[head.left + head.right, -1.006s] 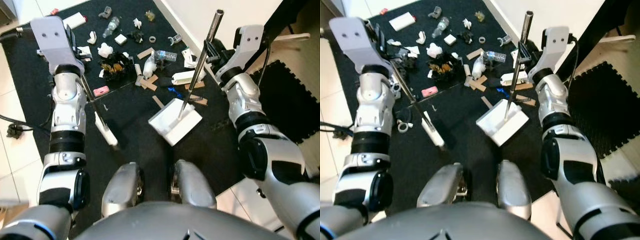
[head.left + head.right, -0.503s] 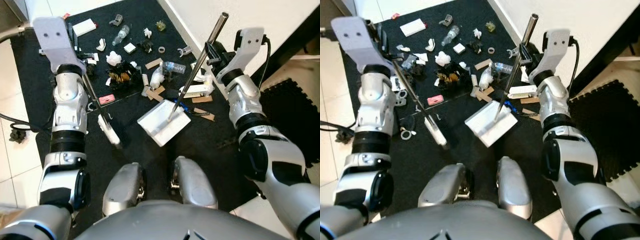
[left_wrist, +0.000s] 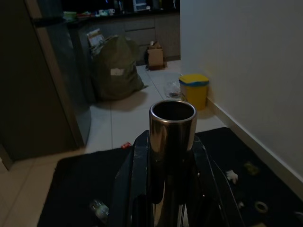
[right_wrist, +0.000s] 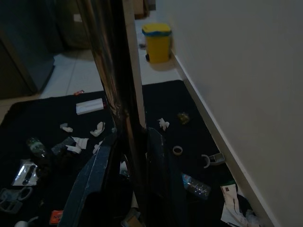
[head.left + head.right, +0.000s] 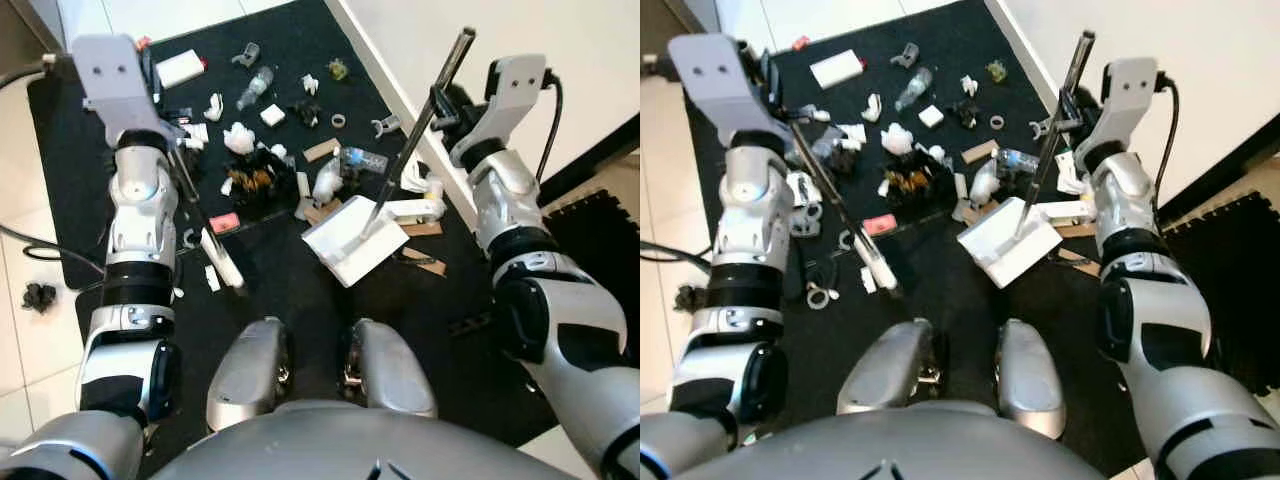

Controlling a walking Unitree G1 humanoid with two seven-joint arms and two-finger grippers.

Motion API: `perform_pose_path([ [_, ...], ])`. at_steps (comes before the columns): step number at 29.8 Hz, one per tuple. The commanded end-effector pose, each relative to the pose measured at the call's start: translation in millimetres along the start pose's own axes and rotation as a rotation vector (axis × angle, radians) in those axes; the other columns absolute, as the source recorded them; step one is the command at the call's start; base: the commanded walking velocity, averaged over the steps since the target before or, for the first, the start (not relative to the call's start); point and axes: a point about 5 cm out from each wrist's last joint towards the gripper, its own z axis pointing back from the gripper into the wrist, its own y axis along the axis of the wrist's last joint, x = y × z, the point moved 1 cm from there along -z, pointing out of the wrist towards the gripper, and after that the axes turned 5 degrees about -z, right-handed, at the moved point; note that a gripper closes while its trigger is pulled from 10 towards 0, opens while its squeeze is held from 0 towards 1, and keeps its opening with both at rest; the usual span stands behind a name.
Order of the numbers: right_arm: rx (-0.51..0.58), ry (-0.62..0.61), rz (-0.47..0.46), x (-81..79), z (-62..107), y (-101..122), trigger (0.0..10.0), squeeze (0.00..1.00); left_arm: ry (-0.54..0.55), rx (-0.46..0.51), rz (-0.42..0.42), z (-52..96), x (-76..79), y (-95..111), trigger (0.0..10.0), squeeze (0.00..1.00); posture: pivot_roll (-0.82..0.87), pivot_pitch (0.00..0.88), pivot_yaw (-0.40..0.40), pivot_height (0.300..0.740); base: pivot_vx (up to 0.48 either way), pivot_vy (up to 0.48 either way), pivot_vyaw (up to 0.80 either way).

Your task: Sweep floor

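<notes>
Your left end effector point(image 3: 163, 156) grips the broom point(image 5: 205, 225), right end effector point(image 4: 130, 163) grips the dustpan point(image 5: 345, 245); litter point(image 5: 255, 175) on the mat point(image 5: 290, 290) mostly unswept.

I'm seeing a black mat point(image 5: 300, 290) lying over pale floor tiles point(image 5: 30, 330), with a white wall point(image 5: 560, 40) running along its right edge. Beyond the fingers in the wrist views, the room is sitting in dim light: 1 yellow bin point(image 3: 194, 90) is standing against that wall, a bulging dark sack point(image 3: 116, 68) is slumping beside dark cabinets point(image 3: 142, 28), and a tall dark panel point(image 3: 38, 80) is looming nearby.
</notes>
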Motion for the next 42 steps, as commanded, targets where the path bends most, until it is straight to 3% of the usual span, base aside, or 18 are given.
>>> perform_pose_path([
  [1,0.031,0.003,0.035,2.0,-0.3,6.8,10.0,0.00,-0.006,0.021,-0.013,-0.8,-0.7,3.8,10.0,0.00,0.02,0.000,0.029,0.740,0.480,0.000,0.00],
  [5,0.009,0.015,0.067,2.4,1.5,3.6,10.0,0.00,-0.007,0.019,-0.015,-0.6,-0.5,3.5,10.0,0.00,0.02,0.000,0.029,0.740,0.452,0.000,0.00],
  [11,-0.022,-0.010,0.155,16.3,7.7,4.7,10.0,0.00,-0.036,0.006,-0.016,4.1,1.4,-0.5,10.0,0.00,0.02,0.000,0.031,0.740,0.000,0.000,0.00],
  [17,-0.041,-0.022,0.238,16.8,5.5,7.0,10.0,0.00,-0.052,-0.012,-0.027,6.9,-1.4,-6.0,10.0,0.00,0.03,0.000,0.030,0.740,0.000,0.000,0.00],
  [22,-0.050,-0.019,0.245,17.8,4.1,9.1,10.0,0.00,-0.047,-0.019,-0.032,7.2,-6.0,-7.2,10.0,0.00,0.04,0.000,0.028,0.740,0.000,0.000,0.00],
  [29,-0.012,-0.115,0.073,41.6,10.8,18.0,10.0,0.00,-0.041,-0.053,-0.048,8.5,-23.4,-14.6,10.0,0.00,0.05,0.000,0.031,0.740,0.000,0.000,0.00],
  [42,-0.055,-0.180,0.183,73.9,31.1,23.3,10.0,0.00,-0.022,-0.068,-0.094,4.4,-38.4,-17.2,10.0,0.00,0.04,0.011,0.045,0.740,0.000,0.000,0.00],
])
